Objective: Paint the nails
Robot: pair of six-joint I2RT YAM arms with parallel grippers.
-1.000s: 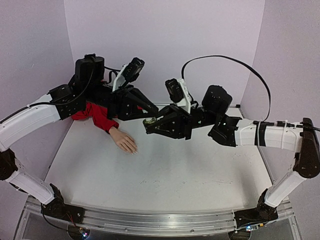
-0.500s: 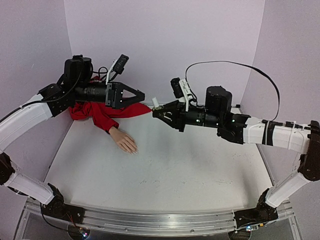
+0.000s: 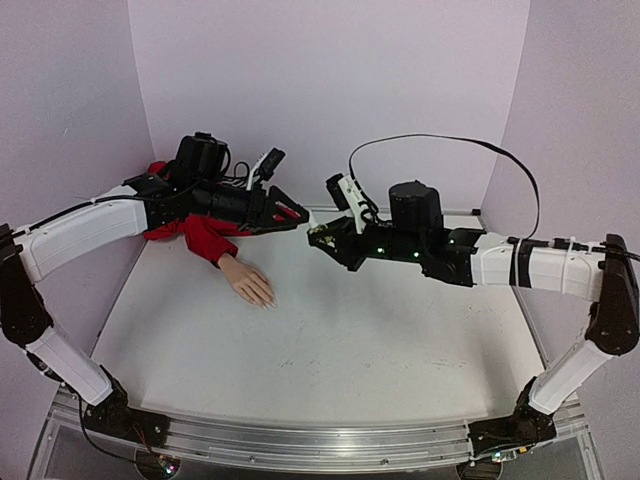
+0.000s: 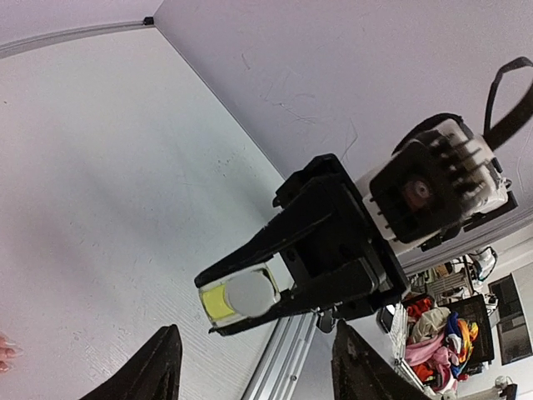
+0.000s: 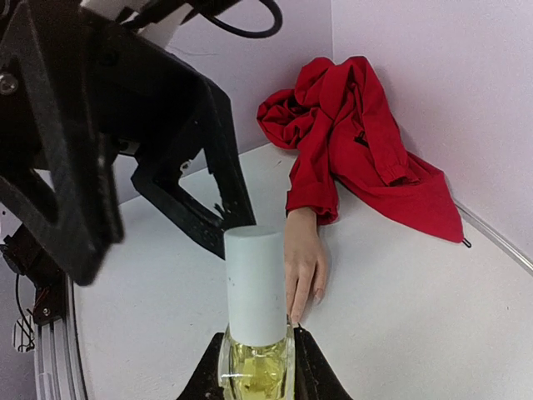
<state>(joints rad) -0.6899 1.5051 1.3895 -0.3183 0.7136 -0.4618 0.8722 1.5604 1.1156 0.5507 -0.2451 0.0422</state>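
Writing: no brand or label is showing readably on the bottle (image 4: 240, 295). Its glass is showing only yellowish liquid.
Right gripper (image 5: 258, 358): is clamping shut on the bottle's glass body, one finger on each side. It is holding the bottle off the table (image 3: 350, 350).
White cap (image 5: 255, 279): is sitting on the bottle and pointing away from the right wrist, toward the left gripper.
Left gripper (image 3: 298, 222): is hovering above the table with its jaws standing well apart and nothing between them. Its fingertips are facing the cap from close in front, and it is not gripping the cap.
Mannequin hand (image 3: 248, 281): is lying palm down on the far left part of the table, its fingers pointing toward the near side.
Red sleeve (image 5: 358, 142): is covering the wrist and bunching up against the back left corner.
Nails (image 5: 316, 295): are sitting at the tips of the pale peach fingers, resting on the table. They are too small to tell whether any polish is on them.
Nails and grippers: from above, the two grippers are meeting in the air behind and to the right of the fingers. The nails are lying nearer the arm bases, apart from both grippers, with nothing touching them. From the right wrist, the fingertips are showing just right of the bottle's neck, farther off on the table.
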